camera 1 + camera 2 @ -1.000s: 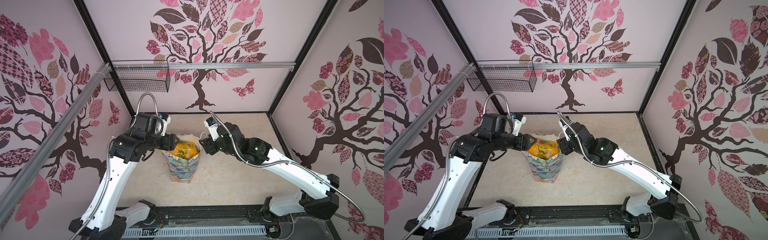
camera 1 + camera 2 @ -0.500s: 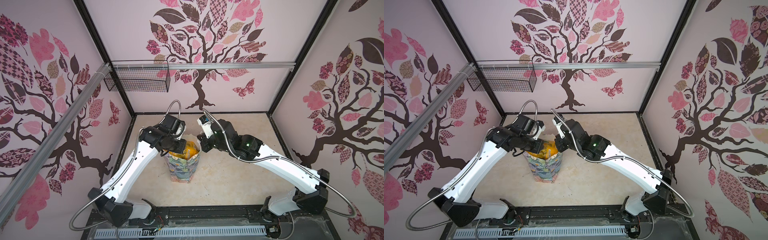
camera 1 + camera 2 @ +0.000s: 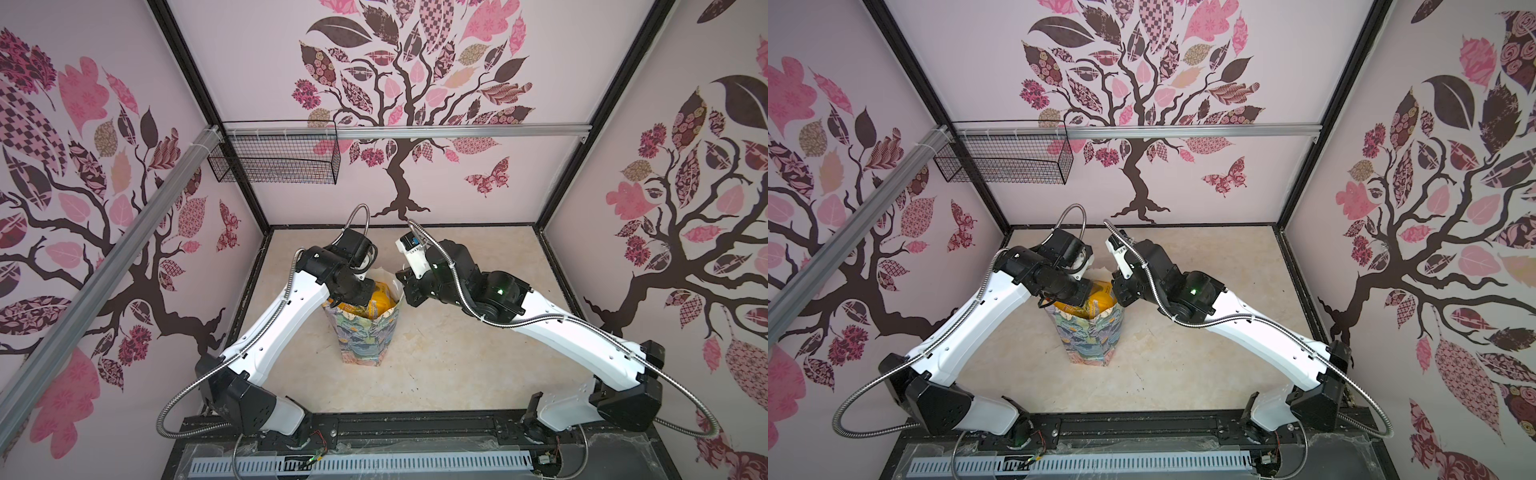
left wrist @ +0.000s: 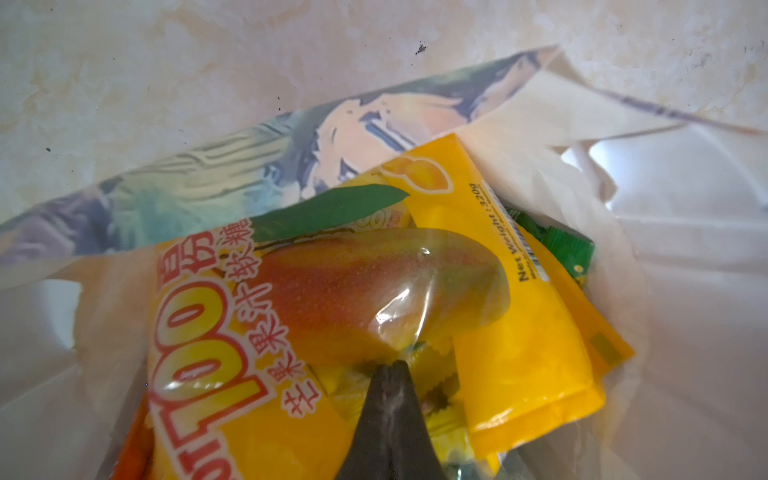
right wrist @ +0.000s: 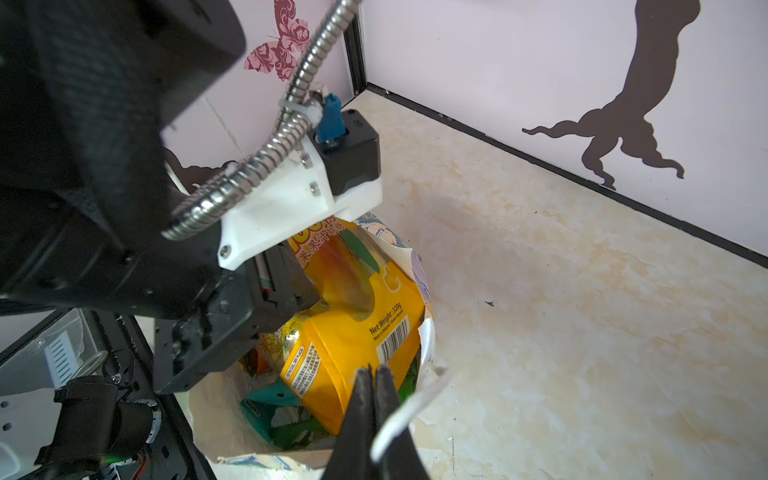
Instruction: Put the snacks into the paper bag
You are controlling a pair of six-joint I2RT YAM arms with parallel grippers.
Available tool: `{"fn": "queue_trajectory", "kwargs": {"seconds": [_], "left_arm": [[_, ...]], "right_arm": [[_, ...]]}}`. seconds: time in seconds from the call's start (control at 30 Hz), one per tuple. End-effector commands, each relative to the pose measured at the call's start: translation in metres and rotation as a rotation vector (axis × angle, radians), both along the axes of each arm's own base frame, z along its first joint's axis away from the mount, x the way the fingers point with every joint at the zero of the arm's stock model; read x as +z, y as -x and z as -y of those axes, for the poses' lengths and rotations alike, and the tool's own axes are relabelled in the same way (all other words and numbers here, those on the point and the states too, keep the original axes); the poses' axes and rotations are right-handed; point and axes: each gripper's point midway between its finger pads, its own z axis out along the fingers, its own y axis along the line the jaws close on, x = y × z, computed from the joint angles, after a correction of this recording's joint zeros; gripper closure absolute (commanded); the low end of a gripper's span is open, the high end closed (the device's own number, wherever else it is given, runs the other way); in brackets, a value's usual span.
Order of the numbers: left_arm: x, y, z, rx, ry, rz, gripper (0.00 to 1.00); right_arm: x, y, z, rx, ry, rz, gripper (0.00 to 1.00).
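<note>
Top views both show the marbled table [image 3: 457, 357] with the paper bag [image 3: 365, 336] standing upright near its middle, between the two arms. It holds the snacks [image 3: 1096, 305]: a large yellow mango packet [image 4: 332, 291] on top, with a green packet [image 4: 569, 249] and a teal packet [image 5: 266, 405] lower down. The left gripper [image 4: 392, 368] reaches into the bag's mouth, fingers pressed together and tip touching the mango packet, while the right gripper [image 5: 373, 372] hangs over the bag's rim, likewise pressed together.
</note>
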Motion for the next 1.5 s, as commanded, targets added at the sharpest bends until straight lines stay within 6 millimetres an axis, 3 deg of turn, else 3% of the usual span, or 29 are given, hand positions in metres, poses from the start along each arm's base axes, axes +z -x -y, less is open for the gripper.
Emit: {"fn": "queue_trajectory", "kwargs": {"seconds": [0.0,0.17,0.37,0.43,0.5,0.57,0.7,0.93,1.07,1.17,1.27,1.47], "left_arm": [[-0.034,0.004,0.003,0.009,-0.01,-0.087,1.0],[-0.047,-0.009,0.008,0.032,0.001,-0.053,1.0],[-0.033,-0.032,0.013,0.025,0.012,0.056,1.0],[-0.019,-0.037,0.012,0.035,0.014,0.097,1.0],[0.004,-0.043,0.012,0.052,0.044,0.16,0.79],[0.025,-0.045,0.011,0.055,0.058,0.206,0.74],[0.034,-0.049,0.004,0.042,0.006,0.187,0.81],[0.017,-0.073,0.006,0.063,-0.015,0.169,0.83],[0.028,-0.091,0.014,0.067,0.021,0.247,0.84],[0.044,-0.102,0.017,0.08,0.046,0.324,0.85],[0.076,-0.108,0.021,0.086,0.099,0.418,0.84],[0.123,-0.113,0.031,0.043,0.16,0.54,0.77]], "right_arm": [[0.048,0.007,0.012,0.007,-0.098,0.091,1.0],[0.045,0.007,0.015,0.006,-0.079,0.096,1.0],[0.053,0.002,0.025,-0.032,-0.052,0.158,1.0],[0.053,0.002,0.025,-0.028,-0.037,0.165,1.0],[0.052,-0.001,0.029,-0.042,-0.032,0.174,1.0],[0.05,0.0,0.029,-0.041,-0.03,0.173,1.0],[0.052,0.0,0.029,-0.039,-0.034,0.177,1.0],[0.062,0.002,0.035,-0.046,-0.05,0.213,1.0],[0.065,0.005,0.041,-0.048,-0.048,0.228,1.0],[0.066,0.004,0.05,-0.075,-0.041,0.246,1.0],[0.067,0.003,0.058,-0.101,-0.03,0.263,1.0],[0.066,-0.002,0.07,-0.15,-0.001,0.293,1.0]]}}
